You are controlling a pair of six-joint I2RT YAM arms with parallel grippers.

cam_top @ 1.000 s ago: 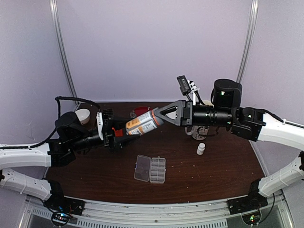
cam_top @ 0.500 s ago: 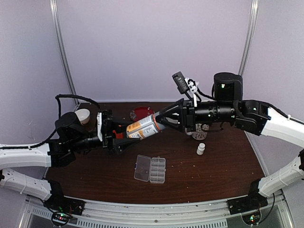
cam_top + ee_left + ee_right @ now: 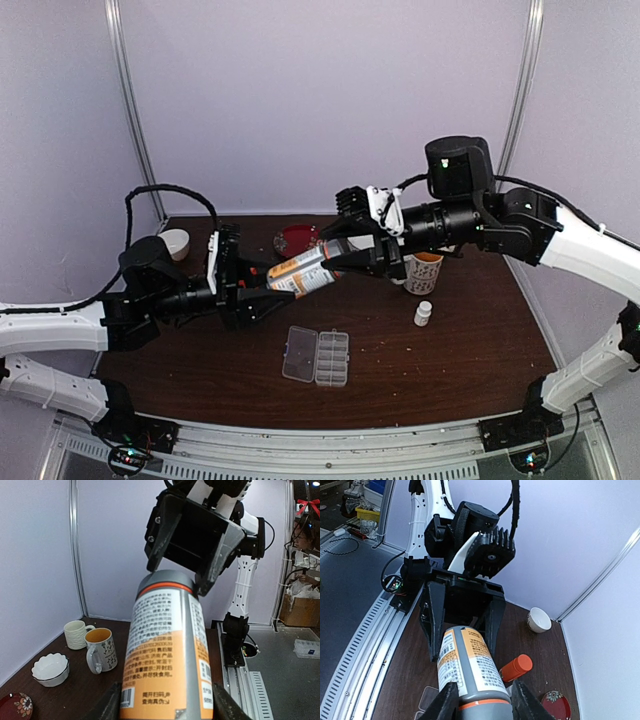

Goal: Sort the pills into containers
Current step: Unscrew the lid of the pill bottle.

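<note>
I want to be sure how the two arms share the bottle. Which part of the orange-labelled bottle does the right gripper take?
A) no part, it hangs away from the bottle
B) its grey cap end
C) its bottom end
B: in the right wrist view the right gripper clasps the grey cap from both sides, while the left gripper holds the bottle at its other end.

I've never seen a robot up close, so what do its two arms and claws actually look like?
The left arm and right arm have white long segments and black joints. A black cable loops over the left one. The left gripper and right gripper each have two black tapered fingers and a white bracket.
</note>
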